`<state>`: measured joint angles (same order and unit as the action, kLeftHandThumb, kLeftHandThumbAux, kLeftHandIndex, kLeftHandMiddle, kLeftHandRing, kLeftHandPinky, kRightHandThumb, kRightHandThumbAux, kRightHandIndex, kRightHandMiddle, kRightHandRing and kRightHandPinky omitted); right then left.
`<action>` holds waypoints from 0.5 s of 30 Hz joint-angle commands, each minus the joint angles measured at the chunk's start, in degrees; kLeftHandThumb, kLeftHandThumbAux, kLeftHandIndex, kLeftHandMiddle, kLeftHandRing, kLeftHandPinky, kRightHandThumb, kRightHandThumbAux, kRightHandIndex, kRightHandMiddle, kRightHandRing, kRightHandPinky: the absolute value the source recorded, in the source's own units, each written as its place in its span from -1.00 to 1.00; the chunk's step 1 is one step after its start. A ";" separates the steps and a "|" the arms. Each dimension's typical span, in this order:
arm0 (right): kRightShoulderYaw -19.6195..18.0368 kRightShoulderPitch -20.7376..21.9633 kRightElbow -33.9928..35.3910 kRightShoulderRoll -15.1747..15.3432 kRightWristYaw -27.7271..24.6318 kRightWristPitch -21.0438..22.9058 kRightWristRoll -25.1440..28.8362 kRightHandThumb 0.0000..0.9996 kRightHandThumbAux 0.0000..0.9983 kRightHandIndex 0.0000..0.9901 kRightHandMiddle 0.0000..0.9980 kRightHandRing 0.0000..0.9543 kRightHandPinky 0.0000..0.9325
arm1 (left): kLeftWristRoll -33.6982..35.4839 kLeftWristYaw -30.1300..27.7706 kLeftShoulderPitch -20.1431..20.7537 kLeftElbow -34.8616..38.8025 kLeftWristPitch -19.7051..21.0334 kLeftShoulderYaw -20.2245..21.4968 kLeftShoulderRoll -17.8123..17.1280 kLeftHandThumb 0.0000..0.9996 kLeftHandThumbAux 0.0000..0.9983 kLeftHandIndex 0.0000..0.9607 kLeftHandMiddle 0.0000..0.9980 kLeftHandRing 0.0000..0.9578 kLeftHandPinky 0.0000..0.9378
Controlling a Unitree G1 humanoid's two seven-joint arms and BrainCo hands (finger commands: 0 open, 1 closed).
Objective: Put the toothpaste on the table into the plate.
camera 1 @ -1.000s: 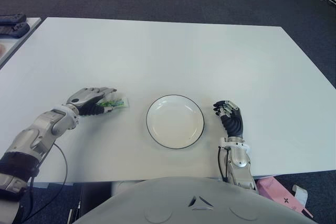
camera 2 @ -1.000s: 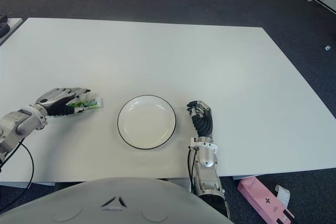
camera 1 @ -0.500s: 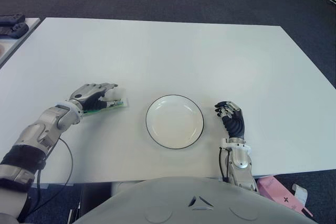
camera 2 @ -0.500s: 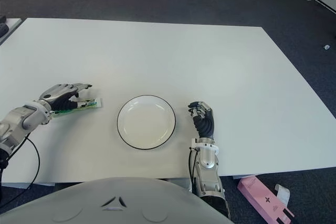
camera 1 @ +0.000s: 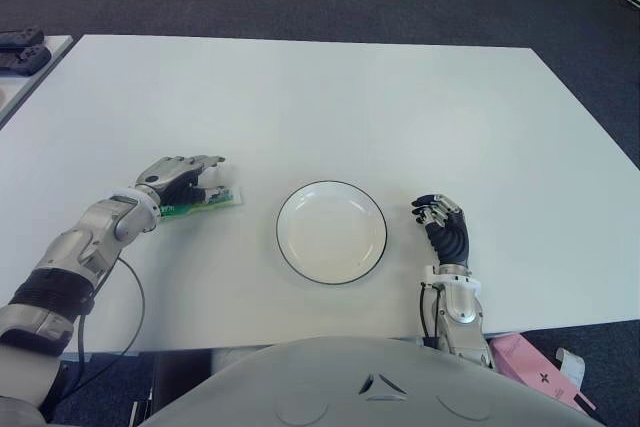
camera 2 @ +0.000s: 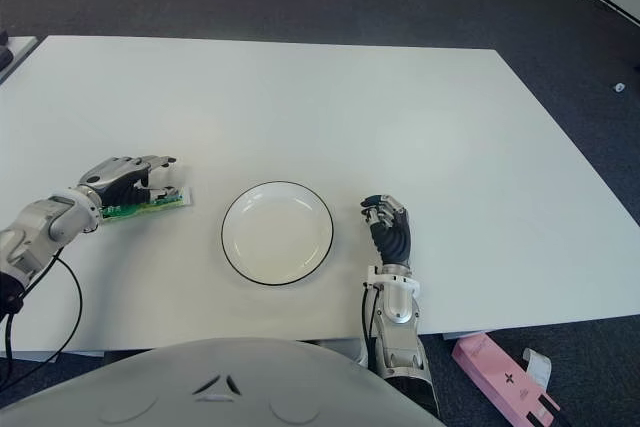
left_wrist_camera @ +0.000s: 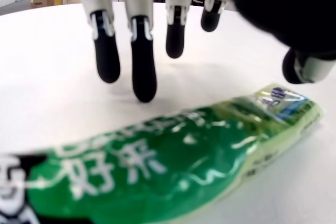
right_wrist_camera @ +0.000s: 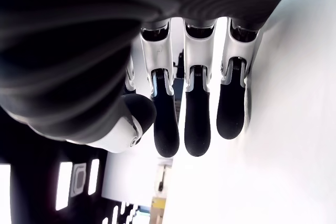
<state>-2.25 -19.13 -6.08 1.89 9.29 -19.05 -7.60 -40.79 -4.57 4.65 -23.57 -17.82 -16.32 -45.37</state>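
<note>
Eye views: a white table [camera 1: 330, 97] carries an empty white plate [camera 1: 331, 232] with a dark rim, near the robot's edge. To the plate's left, apart from it, a green toothpaste tube [camera 1: 204, 203] lies flat on the tabletop. The left hand [camera 1: 178, 179] arches over the tube's left end, fingers [camera 2: 152, 161] extended past it and spread, not closed round the tube. The right hand [camera 1: 444, 228] shows just right of the plate, its fingers loosely curled and holding nothing. A pink box [camera 2: 502, 378] lies on the floor beyond the near right corner of the table, and dark objects [camera 1: 22, 51] sit on a second surface at far left.

Left wrist view: the toothpaste [left_wrist_camera: 157, 171] lies on the white surface under the palm. Four black-tipped fingers [left_wrist_camera: 143, 61] point down beyond it and the thumb [left_wrist_camera: 310, 66] shows to the side; none presses the tube, so the hand is open.

Right wrist view: the right hand's fingers [right_wrist_camera: 197, 114] and thumb [right_wrist_camera: 126, 124] hang relaxed beside the white tabletop, with nothing between them.
</note>
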 commanded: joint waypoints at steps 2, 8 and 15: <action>-0.08 -0.35 0.18 0.20 -0.41 1.54 -0.16 0.43 0.46 -0.14 -0.03 0.02 0.05 | -0.51 -4.24 -3.19 -2.00 2.25 -2.70 0.50 -0.19 -0.46 -0.89 -0.64 -0.45 -0.22; -0.21 -0.38 -0.08 0.22 -0.62 1.04 0.19 0.43 0.46 -0.13 -0.04 0.03 0.06 | 1.58 -11.76 -4.20 4.66 4.56 -1.71 -3.00 -0.18 -0.45 -0.90 -0.69 -0.52 -0.32; -0.24 -0.56 0.15 0.19 -0.84 0.88 0.16 0.43 0.46 -0.13 -0.03 0.02 0.05 | 7.12 -21.46 -6.48 15.98 7.28 2.85 -8.66 -0.08 -0.47 -0.94 -0.75 -0.69 -0.59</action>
<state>-2.56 -19.40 -5.73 2.08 8.84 -18.97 -7.53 -35.34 -19.98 1.20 -10.45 -12.59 -14.00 -51.65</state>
